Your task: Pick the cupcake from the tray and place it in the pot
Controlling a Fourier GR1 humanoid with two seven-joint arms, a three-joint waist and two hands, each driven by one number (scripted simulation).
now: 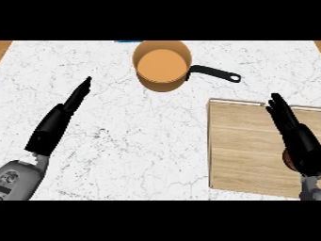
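A copper pot (162,65) with a black handle stands at the back middle of the marble counter, with nothing inside that I can see. The light wooden tray (250,146) lies at the right. My right hand (298,136) hovers over the tray with straight fingers pointing away from me. Just a brown sliver of the cupcake (286,159) shows at the hand's left edge near the wrist; the rest is hidden behind the hand. My left hand (57,122) is open over the counter at the left, fingers straight and pointing toward the pot.
The white marble counter (135,136) spans the view between wooden strips at the far left and right. A small blue object (128,41) peeks out behind the pot at the back edge.
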